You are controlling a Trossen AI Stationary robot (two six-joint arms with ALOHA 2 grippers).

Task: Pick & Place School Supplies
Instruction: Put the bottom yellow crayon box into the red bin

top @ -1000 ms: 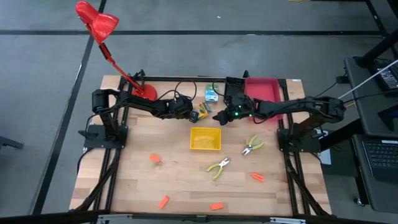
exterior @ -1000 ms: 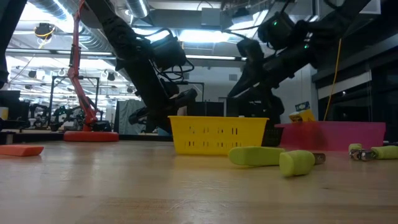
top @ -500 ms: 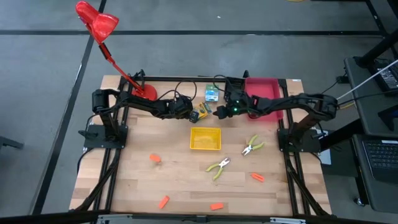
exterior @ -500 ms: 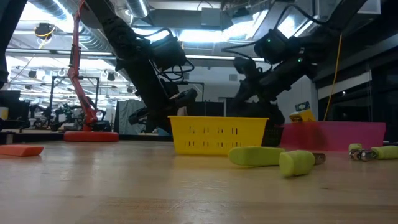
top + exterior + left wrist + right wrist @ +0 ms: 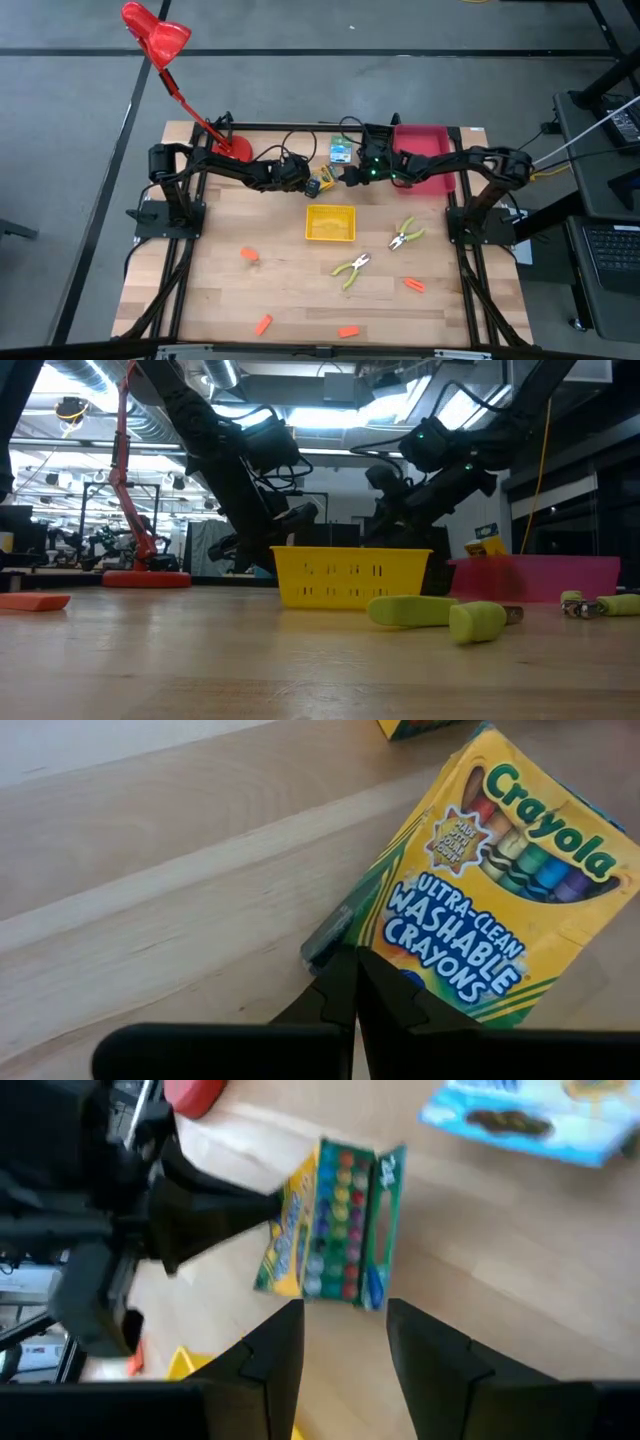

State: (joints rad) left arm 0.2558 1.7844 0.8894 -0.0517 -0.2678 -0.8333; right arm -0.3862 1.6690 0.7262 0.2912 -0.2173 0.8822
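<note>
Wood table (image 5: 200, 290). Yellow bin (image 5: 330, 223) at center. Red tray (image 5: 432, 150) at 1 o'clock, by the back edge. Red lamp: base (image 5: 234, 148) at 11 o'clock, head (image 5: 155, 30) out past the table's edge. Laptop (image 5: 614, 250) on a side desk at 3 o'clock.

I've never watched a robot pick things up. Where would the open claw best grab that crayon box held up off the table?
Probably across its two long edges, coming in from the free side. The crayon box is held up off the table, so its free side offers a hold. The left gripper is shut at one edge; the right gripper, open, faces the free side.
</note>
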